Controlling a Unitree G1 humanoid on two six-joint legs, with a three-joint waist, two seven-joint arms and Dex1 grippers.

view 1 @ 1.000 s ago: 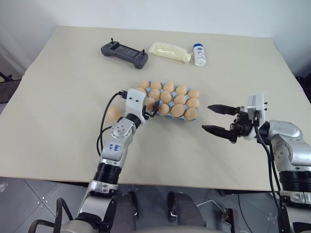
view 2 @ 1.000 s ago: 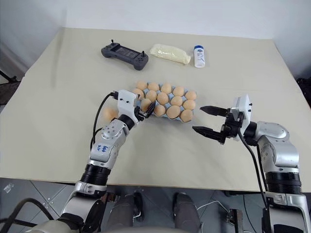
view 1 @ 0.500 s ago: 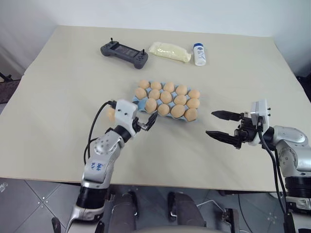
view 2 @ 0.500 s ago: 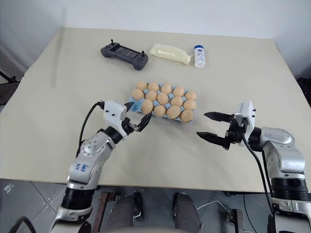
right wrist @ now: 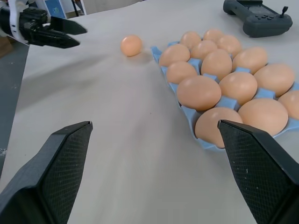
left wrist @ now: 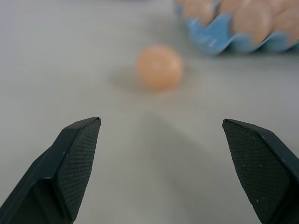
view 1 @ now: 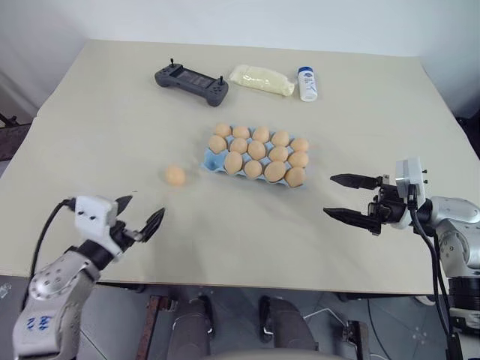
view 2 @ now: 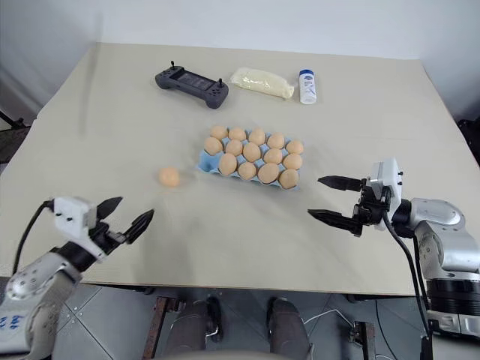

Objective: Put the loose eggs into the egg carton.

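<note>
Beige surface point(view 1: 360, 105) is seen bearing the egg carton point(view 1: 256, 157) with one cup unfilled, one loose egg point(view 1: 175, 175) lying just beside it, so a reach by the open, empty left hand point(view 1: 137, 217) is called for, the right hand point(view 1: 346, 198) likewise spread and empty

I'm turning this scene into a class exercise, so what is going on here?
A humanoid robot is filling a light blue moulded egg carton on a beige table. Fourteen tan-brown eggs sit in it, one cup is empty, and one loose egg lies beside it. The left end effector and right end effector are both open, holding nothing.
</note>
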